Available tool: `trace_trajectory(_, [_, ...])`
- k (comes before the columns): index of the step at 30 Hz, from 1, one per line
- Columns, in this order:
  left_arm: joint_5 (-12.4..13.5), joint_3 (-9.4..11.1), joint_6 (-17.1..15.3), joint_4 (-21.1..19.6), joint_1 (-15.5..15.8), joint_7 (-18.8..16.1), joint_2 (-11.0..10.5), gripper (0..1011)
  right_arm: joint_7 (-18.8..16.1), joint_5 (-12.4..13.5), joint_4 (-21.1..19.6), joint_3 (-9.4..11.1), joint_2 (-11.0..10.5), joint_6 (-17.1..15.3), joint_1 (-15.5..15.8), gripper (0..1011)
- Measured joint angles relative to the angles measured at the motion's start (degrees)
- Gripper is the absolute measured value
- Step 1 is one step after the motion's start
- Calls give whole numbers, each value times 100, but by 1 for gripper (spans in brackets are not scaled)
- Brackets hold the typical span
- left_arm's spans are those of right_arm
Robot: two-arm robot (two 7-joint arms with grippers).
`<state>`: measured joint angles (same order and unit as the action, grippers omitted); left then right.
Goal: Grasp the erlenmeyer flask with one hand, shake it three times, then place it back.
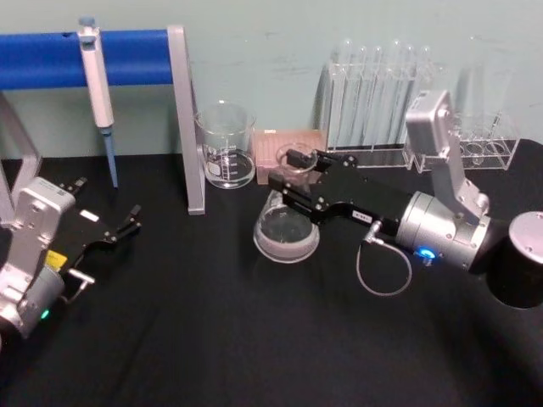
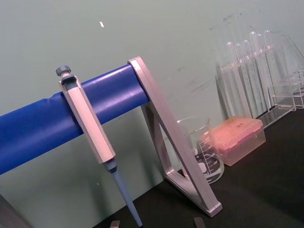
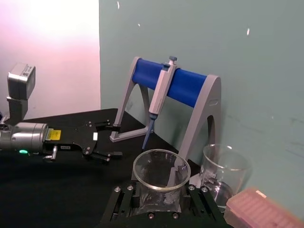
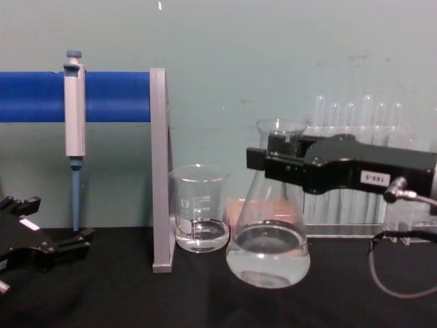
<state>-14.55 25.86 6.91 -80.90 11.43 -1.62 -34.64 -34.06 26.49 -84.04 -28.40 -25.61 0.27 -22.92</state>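
Right end effector [image 1: 290, 174] clamps erlenmeyer flask [image 4: 268, 253] (by its neck).

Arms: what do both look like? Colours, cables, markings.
Right pincer: black with long flat jaws, a small white label, a silver-grey cylindrical wrist with a blue light, a thin grey cable and a grey camera block on a bracket. Left pincer: black, with a yellow label, a silver-grey wrist with a green light, and a similar grey block.

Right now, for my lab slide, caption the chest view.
Right black tool grips the neck of the clear glass conical flask beside a cylindrical glass beaker.
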Motion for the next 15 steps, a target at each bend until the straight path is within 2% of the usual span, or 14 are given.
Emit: trace_trajectory(15, [0,0,0,0,0,0,0,1001,-191,-96,766,-227,246,215,-237,457])
